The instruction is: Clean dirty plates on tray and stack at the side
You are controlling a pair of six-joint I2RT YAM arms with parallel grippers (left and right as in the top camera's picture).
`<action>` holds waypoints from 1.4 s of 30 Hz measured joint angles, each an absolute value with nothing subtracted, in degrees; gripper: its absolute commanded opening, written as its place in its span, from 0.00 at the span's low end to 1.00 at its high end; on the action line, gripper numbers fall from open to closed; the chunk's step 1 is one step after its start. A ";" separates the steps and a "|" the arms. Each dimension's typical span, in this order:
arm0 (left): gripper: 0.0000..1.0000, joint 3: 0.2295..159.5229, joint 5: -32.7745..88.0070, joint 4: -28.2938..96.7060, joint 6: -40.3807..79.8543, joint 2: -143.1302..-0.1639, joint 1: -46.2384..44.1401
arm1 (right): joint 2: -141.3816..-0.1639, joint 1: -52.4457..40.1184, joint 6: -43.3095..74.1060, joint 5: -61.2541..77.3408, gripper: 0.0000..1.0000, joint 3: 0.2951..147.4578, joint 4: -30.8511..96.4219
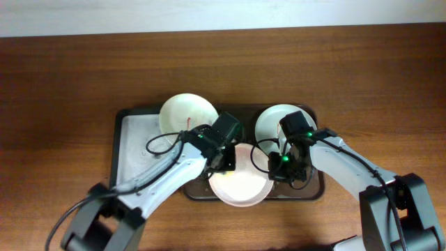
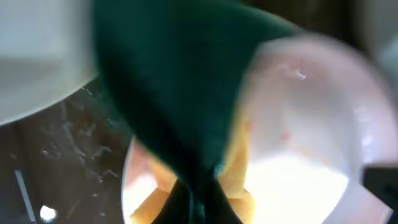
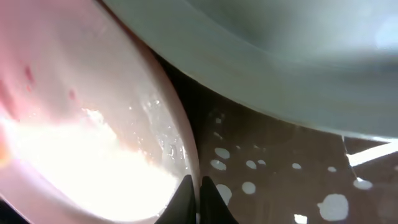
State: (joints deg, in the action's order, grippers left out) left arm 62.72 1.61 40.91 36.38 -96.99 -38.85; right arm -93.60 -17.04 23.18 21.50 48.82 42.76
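Observation:
The dark brown tray holds three plates. The front plate lies at the tray's near edge and shows faint red traces in the right wrist view. My left gripper is shut on a green and yellow sponge and presses it onto this plate. My right gripper is shut on the plate's right rim, fingers either side. A back-left plate has a red smear. A back-right plate is partly under my right arm.
A pale grey-white patch covers the tray's left part. The tray floor shows light spots in the right wrist view. The wooden table surrounds the tray. The back-right plate lies close behind my right gripper.

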 measured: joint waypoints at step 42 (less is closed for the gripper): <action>0.00 62.04 10.09 29.04 32.01 -103.57 -43.44 | -93.62 -17.04 23.38 20.86 0.04 48.80 39.18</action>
